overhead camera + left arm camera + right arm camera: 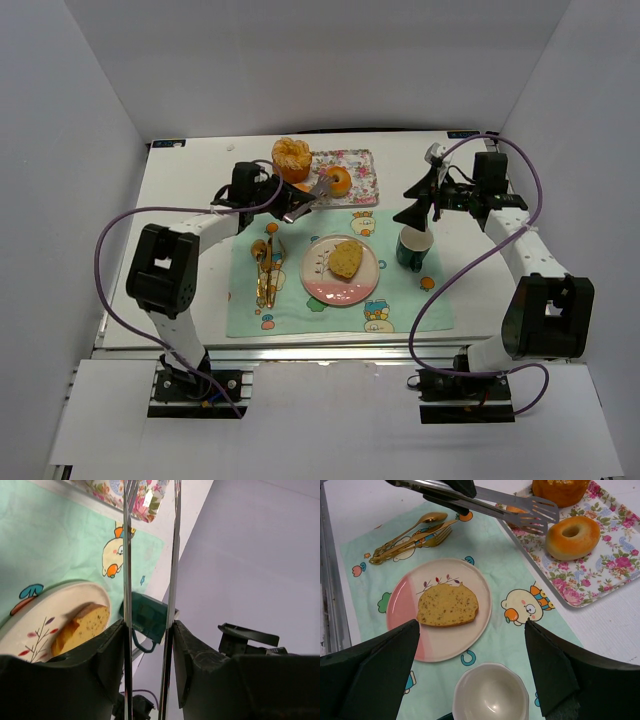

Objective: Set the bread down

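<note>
A slice of speckled bread [346,258] lies on the pink-and-white plate [313,285]; it also shows in the right wrist view [447,605] and the left wrist view [82,625]. My left gripper [272,194] is shut on metal tongs [305,203], whose tips hang slightly apart and empty over the near edge of the floral tray [358,190], beside a ring-shaped bun [339,180]. In the left wrist view the fingers [112,650] squeeze the tong arms [127,555]. My right gripper [420,205] is open and empty above the green cup [414,248].
A fluted golden cake [291,158] sits at the tray's far left. Gold cutlery [265,270] lies on the mint placemat [400,310] left of the plate. White walls enclose the table on three sides.
</note>
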Available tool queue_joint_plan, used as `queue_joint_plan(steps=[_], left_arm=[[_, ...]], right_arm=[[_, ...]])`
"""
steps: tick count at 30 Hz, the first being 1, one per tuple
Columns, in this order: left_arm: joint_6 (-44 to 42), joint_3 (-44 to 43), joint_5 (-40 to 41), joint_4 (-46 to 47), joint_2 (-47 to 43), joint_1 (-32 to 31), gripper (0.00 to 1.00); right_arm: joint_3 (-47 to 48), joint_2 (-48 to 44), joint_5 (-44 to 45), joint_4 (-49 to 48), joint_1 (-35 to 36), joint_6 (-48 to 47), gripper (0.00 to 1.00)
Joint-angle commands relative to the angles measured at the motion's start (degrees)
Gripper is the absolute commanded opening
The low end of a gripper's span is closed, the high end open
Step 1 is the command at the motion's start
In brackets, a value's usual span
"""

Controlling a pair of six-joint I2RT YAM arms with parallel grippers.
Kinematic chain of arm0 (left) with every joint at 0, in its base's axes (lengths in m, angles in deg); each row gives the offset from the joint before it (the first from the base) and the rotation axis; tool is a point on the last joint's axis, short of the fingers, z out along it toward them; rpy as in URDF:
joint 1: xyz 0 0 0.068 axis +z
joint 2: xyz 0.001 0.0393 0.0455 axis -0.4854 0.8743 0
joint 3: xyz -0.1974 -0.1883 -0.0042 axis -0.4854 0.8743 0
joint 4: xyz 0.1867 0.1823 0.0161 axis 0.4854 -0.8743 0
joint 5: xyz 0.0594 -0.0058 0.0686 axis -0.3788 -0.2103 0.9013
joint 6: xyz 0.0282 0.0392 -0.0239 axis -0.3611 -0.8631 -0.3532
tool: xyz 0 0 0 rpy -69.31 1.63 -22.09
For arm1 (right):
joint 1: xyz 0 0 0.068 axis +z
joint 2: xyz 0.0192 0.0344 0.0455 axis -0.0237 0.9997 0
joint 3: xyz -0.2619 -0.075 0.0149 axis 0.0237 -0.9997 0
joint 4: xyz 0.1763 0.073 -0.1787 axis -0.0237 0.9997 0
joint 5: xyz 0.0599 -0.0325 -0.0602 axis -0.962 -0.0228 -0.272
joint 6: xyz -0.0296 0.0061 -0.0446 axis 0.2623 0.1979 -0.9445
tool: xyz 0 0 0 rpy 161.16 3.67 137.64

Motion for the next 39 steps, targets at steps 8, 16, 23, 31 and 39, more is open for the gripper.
queue_joint_plan(steps=[8, 16, 23, 31, 39], left_arm=[[1.14, -4.79, -1.01, 0.47, 2.89, 0.38, 0.52], [0.09, -5.23, -1.62, -2.51, 2.18, 0.47, 0.53], [-0.96, -6.72, -2.59, -6.29, 1.57, 0.47, 0.53], [-1.23, -6.91, -2.41, -6.83, 1.47, 0.55, 0.53], [-0.88, -7.96, -2.5, -6.03, 4.29, 0.47, 0.54]], right_arm=[[0.0, -1.22, -1.3, -2.19, -0.38, 0.04, 0.89], [0.53, -0.6, -1.21, -2.54, -0.38, 0.39, 0.89], [0.7, -0.77, -0.95, -2.11, -0.38, 0.13, 0.89], [0.7, -0.51, -1.21, -2.37, -0.38, 0.48, 0.89], [0.35, -0.86, -0.86, -1.67, -0.38, -0.31, 0.89]])
